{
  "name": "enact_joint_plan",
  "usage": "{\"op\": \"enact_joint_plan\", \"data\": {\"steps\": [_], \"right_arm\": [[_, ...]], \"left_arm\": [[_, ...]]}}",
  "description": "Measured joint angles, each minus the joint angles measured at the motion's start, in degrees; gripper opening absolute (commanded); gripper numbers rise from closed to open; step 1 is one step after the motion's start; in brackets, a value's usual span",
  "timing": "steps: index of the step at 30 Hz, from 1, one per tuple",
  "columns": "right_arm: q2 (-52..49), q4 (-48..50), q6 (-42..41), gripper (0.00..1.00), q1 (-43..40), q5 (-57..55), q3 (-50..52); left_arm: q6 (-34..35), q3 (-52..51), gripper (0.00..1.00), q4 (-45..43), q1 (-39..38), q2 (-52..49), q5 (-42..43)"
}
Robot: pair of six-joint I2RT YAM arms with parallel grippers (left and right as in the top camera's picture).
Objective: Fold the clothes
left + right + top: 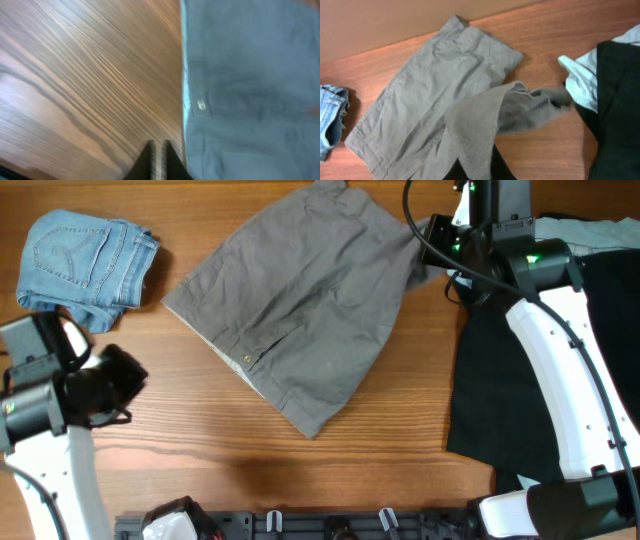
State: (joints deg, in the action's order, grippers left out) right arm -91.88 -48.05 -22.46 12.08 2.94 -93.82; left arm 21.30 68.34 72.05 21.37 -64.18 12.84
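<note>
The grey shorts [300,300] lie spread out in the middle of the wooden surface [200,440], mostly flat and turned on a diagonal. Their waistband edge faces the left arm's side, and a small pale button [201,105] shows just inside that edge. One corner of the shorts isn't flat at all. It's bunched up and lifted on the right arm's side, where the right claw [432,232] is clamped tight on it. From the right wrist camera a fold of the grey fabric hangs right over that claw [475,170], and the rest of the shorts stretches away from it.

The left claw [157,157] sits over bare wood just beside the waistband edge, not touching the cloth. Its fingers are narrow, with only a thin slit between them and nothing in it. From overhead, the left claw [120,375] is off to the side of the shorts.

Further out past the left claw's side of the shorts, well apart from them, there's a small pair of light-blue denim shorts [85,265], crumpled. On the opposite side, beyond the pinched corner, lies a big black garment [520,380] with a pale-blue cloth [577,82] at its edge nearest the shorts.
</note>
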Motion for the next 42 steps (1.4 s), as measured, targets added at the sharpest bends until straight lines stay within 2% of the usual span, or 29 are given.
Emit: {"op": "enact_joint_plan", "data": {"steps": [2,4,6,9,12,17,20,23,25,27,30,32,35,38,40,42], "right_arm": [[0.0,-1.57,-0.17,0.04,0.0,0.0,0.0],[0.0,-3.21,-0.48,0.04,0.0,0.0,-0.02],[0.0,-5.18,-0.76,0.04,0.0,0.0,0.0],[0.0,-8.35,-0.85,0.04,0.0,0.0,0.0],[0.0,-10.93,-0.85,0.04,0.0,0.0,0.0],[0.0,-11.43,-0.85,0.04,0.0,0.0,0.0],[0.0,-11.98,-0.85,0.04,0.0,0.0,-0.02],[0.0,-12.0,-0.85,0.04,0.0,0.0,-0.02],[0.0,-12.17,-0.85,0.04,0.0,0.0,0.0],[0.0,-12.33,-0.85,0.04,0.0,0.0,-0.02],[0.0,-12.44,-0.85,0.04,0.0,0.0,0.0],[0.0,-12.46,-0.85,0.04,0.0,0.0,0.0],[0.0,-13.03,-0.85,0.04,0.0,0.0,-0.02],[0.0,-13.62,-0.85,0.04,0.0,0.0,0.0],[0.0,-13.79,-0.85,0.04,0.0,0.0,0.0],[0.0,-14.12,-0.85,0.04,0.0,0.0,0.0]], "left_arm": [[-0.83,-1.16,1.0,1.53,-4.11,-2.32,3.96],[-1.18,-4.15,1.0,0.11,-9.46,-4.92,7.1],[0.13,-8.74,1.0,-5.03,-14.49,-7.34,11.43],[0.63,-16.15,0.95,-13.84,-22.64,-13.68,19.98],[1.16,-19.89,0.8,-14.51,-29.4,-19.8,23.58],[5.81,-20.52,0.76,-20.0,-39.1,-27.26,25.64],[12.04,-20.52,0.75,-22.71,-45.66,-32.15,21.64],[14.69,-20.55,0.7,-28.37,-46.8,-33.79,18.49],[15.72,-20.15,0.64,-29.22,-47.69,-34.25,18.38],[16.28,-20.11,0.63,-29.46,-48.11,-34.27,17.77],[17.18,-20.02,0.5,-29.27,-48.5,-34.27,16.0],[17.4,-19.87,0.38,-28.92,-48.83,-34.27,14.08],[17.75,-19.61,0.25,-28.83,-49.03,-34.1,10.49],[17.75,-19.54,0.16,-30.86,-49.07,-33.59,7.1],[17.62,-19.23,0.05,-33.51,-49.07,-33.35,4.5],[17.49,-18.88,0.04,-35.08,-49.05,-33.35,1.9]]}}
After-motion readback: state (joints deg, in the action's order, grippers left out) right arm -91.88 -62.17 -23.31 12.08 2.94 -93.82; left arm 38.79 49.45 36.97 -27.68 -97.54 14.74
